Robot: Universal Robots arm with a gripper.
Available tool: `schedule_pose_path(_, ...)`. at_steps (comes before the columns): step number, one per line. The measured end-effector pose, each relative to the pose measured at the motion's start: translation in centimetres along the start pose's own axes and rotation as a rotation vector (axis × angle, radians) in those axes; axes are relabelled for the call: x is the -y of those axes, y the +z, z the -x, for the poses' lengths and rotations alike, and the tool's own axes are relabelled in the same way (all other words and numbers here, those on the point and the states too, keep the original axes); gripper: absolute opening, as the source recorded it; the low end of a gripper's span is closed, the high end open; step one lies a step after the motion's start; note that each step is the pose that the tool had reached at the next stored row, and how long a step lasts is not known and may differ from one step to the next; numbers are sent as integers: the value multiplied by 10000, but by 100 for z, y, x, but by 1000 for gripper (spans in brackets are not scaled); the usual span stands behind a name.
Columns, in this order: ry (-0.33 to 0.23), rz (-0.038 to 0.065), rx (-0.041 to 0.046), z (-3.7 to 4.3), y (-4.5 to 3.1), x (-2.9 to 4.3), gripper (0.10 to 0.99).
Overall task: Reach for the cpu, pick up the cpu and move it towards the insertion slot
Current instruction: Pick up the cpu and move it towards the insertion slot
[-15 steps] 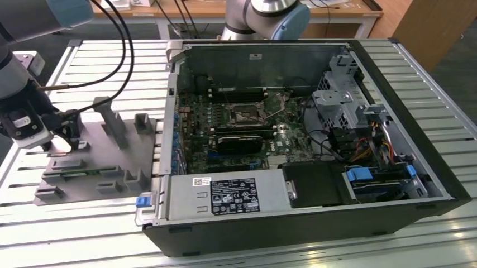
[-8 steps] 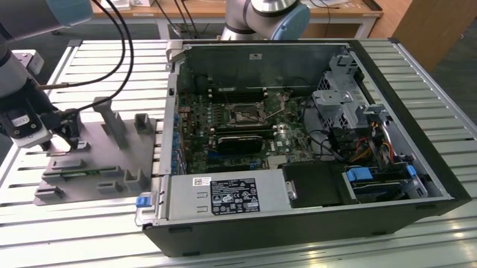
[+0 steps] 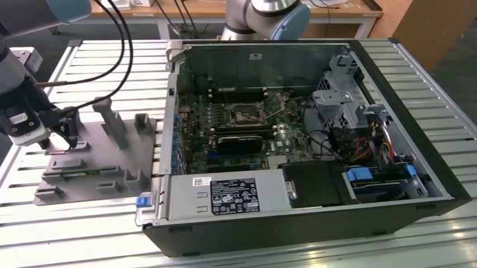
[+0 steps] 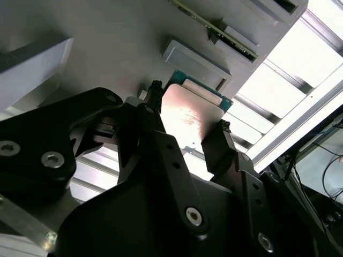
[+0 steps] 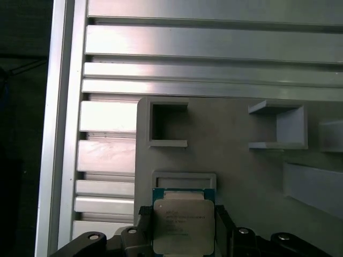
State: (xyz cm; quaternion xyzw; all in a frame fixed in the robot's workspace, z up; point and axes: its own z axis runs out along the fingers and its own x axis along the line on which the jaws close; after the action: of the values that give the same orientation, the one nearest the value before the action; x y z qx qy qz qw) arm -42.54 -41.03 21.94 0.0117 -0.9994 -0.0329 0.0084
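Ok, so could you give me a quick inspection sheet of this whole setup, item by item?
Surface: slatted aluminium table carrying a grey plastic fixture and an open computer case.
Job's things: the cpu is at the fixture, between the fingers; the insertion slot sits on the board inside the case.
Clutter: green memory stick lying in the fixture.
Gripper: the gripper is closed on two opposite edges of the cpu.
Cables: black cables run to the arm; coloured wiring inside the case.
Surroundings: wooden bench and a grey-and-blue robot arm segment behind the case.
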Motion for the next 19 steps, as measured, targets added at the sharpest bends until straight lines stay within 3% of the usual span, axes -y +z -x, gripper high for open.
schedule_pose_path(19,0,11,0,-3,-186,-13,545)
